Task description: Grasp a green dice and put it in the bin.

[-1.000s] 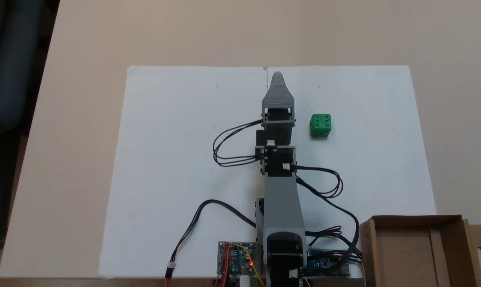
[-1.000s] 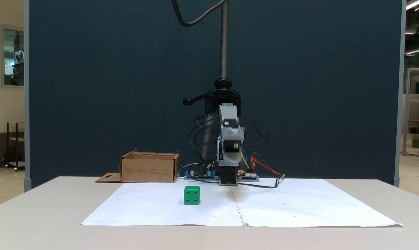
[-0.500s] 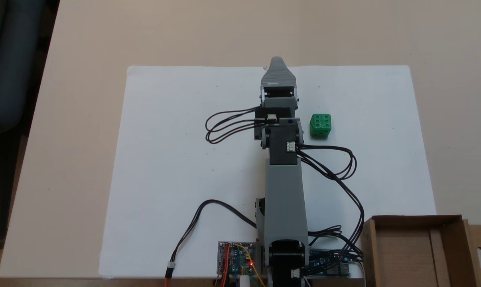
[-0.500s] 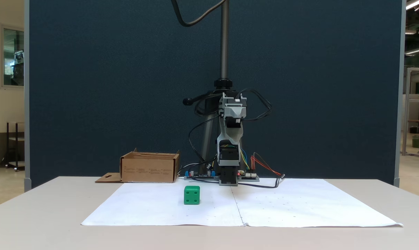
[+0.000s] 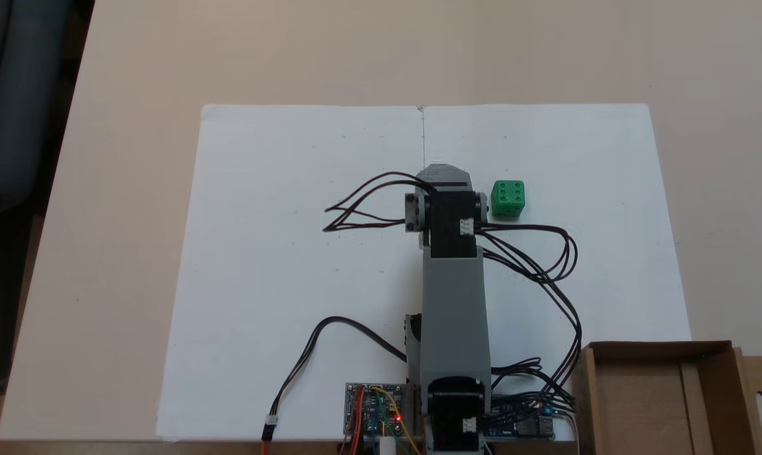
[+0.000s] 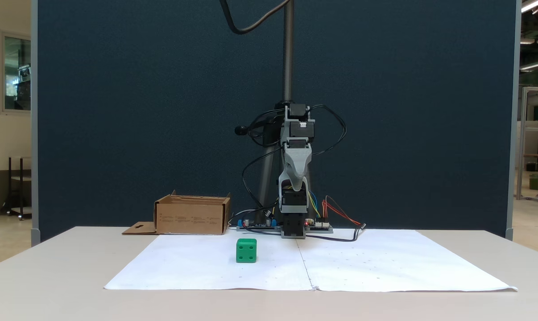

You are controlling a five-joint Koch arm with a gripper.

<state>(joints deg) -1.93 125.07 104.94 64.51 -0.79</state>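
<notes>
Hanging high above the bench [image 6: 50, 249], the tool [image 6: 297, 185] is pointing down at a slant, its tip well clear of the white paper [image 6: 385, 263]. Only one grey tip is showing, so I cannot tell whether it is parted or clenched. Sitting on the paper below the tool and off to its side is the green dice [image 5: 508, 199] [image 6: 246, 250]. The bin [image 5: 659, 398] [image 6: 192, 216] is lying well behind, beside the arm's base.
</notes>
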